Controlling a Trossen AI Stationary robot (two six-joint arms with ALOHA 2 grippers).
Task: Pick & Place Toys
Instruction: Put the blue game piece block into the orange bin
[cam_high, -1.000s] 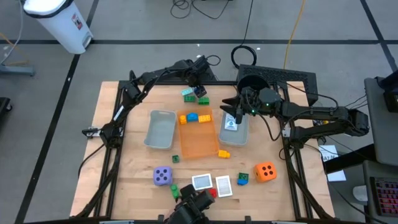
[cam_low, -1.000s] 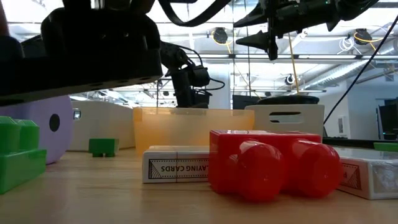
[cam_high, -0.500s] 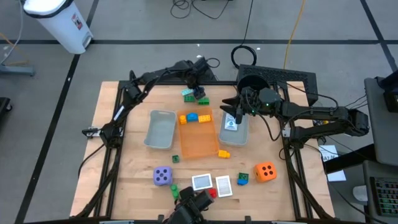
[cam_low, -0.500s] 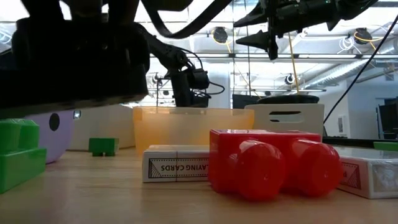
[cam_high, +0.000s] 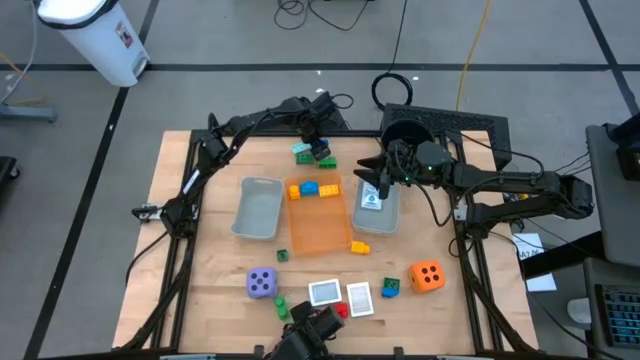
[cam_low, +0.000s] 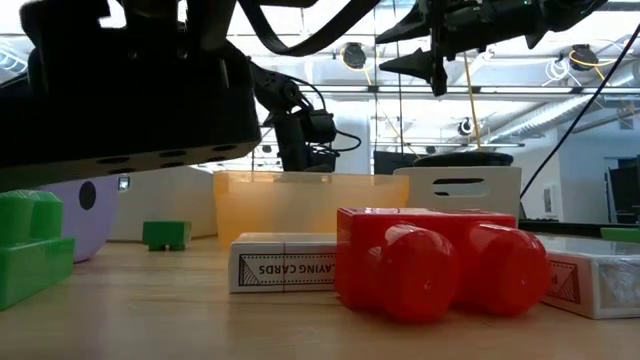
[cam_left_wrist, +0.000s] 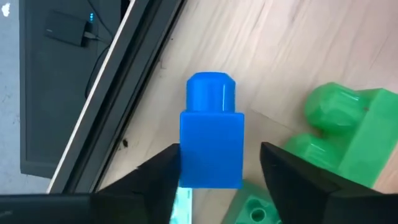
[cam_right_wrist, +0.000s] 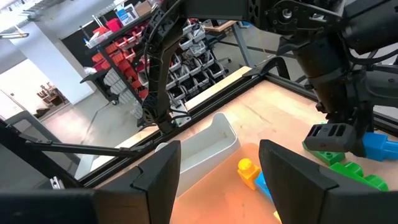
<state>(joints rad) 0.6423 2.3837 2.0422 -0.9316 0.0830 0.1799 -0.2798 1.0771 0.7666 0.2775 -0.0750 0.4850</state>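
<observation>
My left gripper points steeply down at the table's far edge, open. Its fingers stand on either side of a blue brick that stands on the wood next to green bricks; this cluster also shows from above. My right gripper hangs level and open, with nothing between its fingers, above the right grey tray, which holds a card. Yellow and blue bricks lie in the orange tray. My left gripper has one finger right against the blue brick's side, and whether it touches I cannot tell. A gap shows between the other finger and the brick. The fingers come from above, and the brick stands on the table.
A second grey tray lies left of the orange one. A purple die, an orange die, cards, a red brick and small bricks lie near the front edge. A black bucket stands at the far right.
A large dark shape close in front of the low view's camera has shifted a little. My left gripper has closed partway and moved a little. Neither my right arm nor any toy shows a change.
</observation>
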